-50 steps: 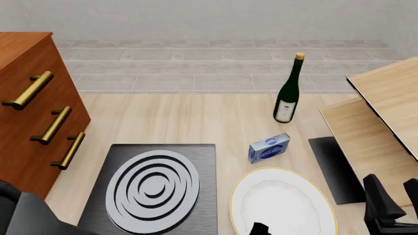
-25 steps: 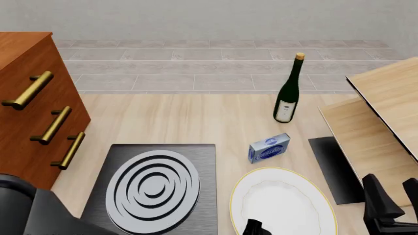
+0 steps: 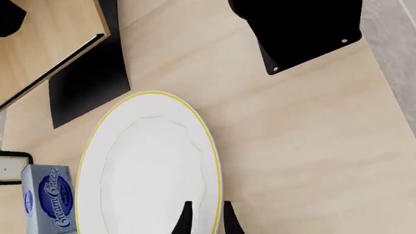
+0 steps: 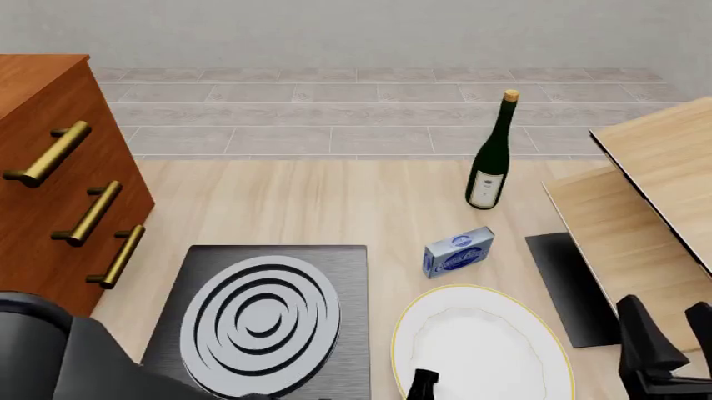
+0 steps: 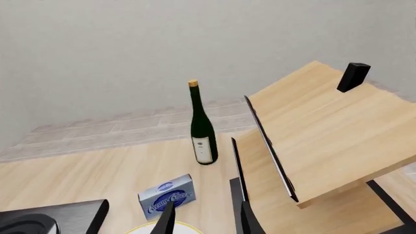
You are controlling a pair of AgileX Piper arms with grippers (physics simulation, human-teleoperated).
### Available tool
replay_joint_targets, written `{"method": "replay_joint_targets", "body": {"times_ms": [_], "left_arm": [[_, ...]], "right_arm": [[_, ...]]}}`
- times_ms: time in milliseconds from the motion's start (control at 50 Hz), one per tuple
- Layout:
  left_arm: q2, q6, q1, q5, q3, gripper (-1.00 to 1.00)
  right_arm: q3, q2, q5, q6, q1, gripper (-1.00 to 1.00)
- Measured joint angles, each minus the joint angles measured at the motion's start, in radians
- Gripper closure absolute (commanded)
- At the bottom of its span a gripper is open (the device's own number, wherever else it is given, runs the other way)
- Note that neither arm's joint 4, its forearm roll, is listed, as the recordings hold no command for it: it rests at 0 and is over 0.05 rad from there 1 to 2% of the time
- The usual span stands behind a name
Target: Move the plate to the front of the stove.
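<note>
Since a second ago the left arm's dark bulk has swung further into the bottom-left of the front view, and its fingertips have slid a little toward 9 o'clock along the plate's near edge, while plate, stove and the rest lie where they were. Now the left gripper [image 3: 205,219] straddles the near rim of the plate [image 4: 478,343]; its two fingers stand slightly parted with the yellow-gold edge between them, but whether they have actually clamped the rim I cannot tell. The right gripper [image 4: 668,350] hangs off at the plate's 3 o'clock, fingers apart and holding nothing. From the left tool the plate spreads away toward 12 o'clock in the front view, and the stove [image 4: 267,321] lies just beside it at 9 o'clock, nearly touching; I judge the left arm is the nearer one and any carry must go leftward past the stove's edge. Just beyond the plate at 12 o'clock stands a small blue box [image 4: 458,252] whose script reads "Cream Cheese". Further off at 12 o'clock is a green wine bottle [image 4: 492,154]; its white label is too small to read. A plain dark mat [image 4: 568,283] lies at the plate's 2 o'clock.
</note>
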Motion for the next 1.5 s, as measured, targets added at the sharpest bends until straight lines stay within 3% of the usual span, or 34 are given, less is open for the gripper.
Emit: {"method": "replay_joint_targets", "body": {"times_ms": [120,300,920,1500], "left_arm": [[0.017,0.094,0.004,-0.001,-0.018,1.00],[0.020,0.160,0.000,0.005,-0.022,1.00],[-0.151,0.227,-0.022,0.086,0.066,1.00],[-0.347,0.299,0.024,0.177,0.053,1.00]], "right_arm": [[0.000,0.003,-0.003,0.000,-0.001,-1.00],[0.000,-0.002,0.000,-0.001,-0.002,-1.00],[-0.001,-0.031,0.009,-0.025,-0.007,-1.00],[-0.001,-0.034,0.007,-0.036,-0.007,-1.00]]}}
